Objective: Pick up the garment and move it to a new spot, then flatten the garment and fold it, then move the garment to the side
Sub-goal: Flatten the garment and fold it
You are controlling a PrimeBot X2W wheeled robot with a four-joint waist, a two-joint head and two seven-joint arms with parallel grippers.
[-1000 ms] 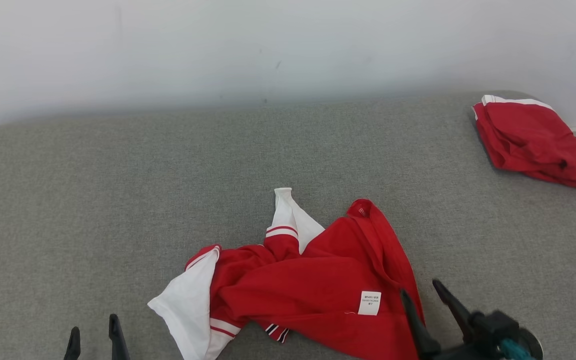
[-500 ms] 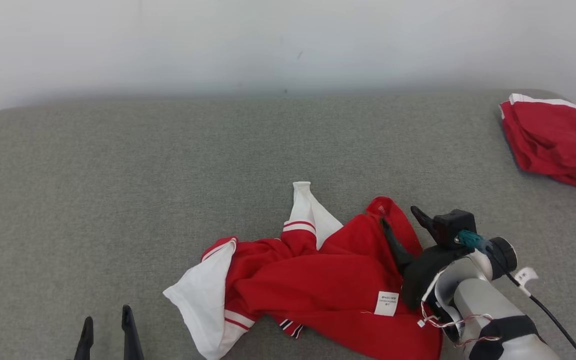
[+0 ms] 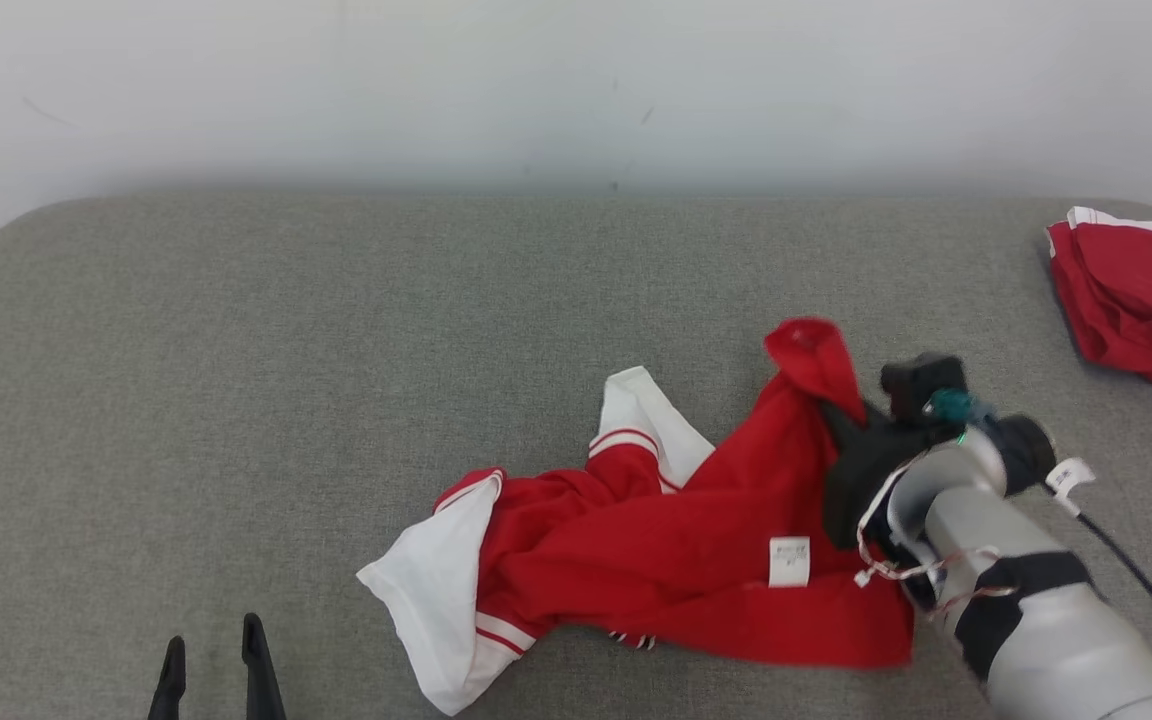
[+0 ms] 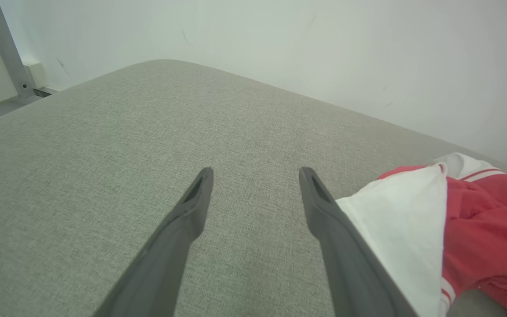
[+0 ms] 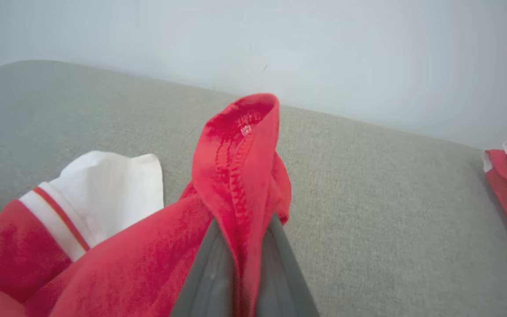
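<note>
Starting at the left: the left end effector (image 3: pixel 213 632) is seen at the near left edge, fingers spread apart with nothing between them, parked over the bare grey fabric of the table (image 3: pixel 236 350). In the left wrist view plain cloth is seen through that gap, and a metal post (image 4: pixel 2 48) is spotted at the far left by the wall.

Moving right, the garment (image 3: pixel 656 540) is found crumpled on the near half of the table, a bit right of centre. It's red with white parts. A white panel (image 3: pixel 436 590) is flopped out at its near left end, and a white cuff (image 3: pixel 641 415) edged with a red stripe is poked out toward the far side. A bit of striped trim (image 3: pixel 633 638) can be made out along the near edge. A small white tag (image 3: pixel 789 561) is sewn on the red body. Print is there, but it's way too tiny to be read.

Next, the right end effector (image 3: pixel 836 412) is clamped on a red hem (image 5: pixel 236 149) of the garment, which is held up in a peak while the rest is left lying on the table. In the right wrist view the hem is pinched between both fingers (image 5: pixel 280 277), the stitching is shown clearly, and a tiny tag (image 5: pixel 245 130) is tucked inside the fold, also unreadable.

At the far right edge, a second red garment (image 3: pixel 1136 300) with white trim is heaped, well apart from the first.
</note>
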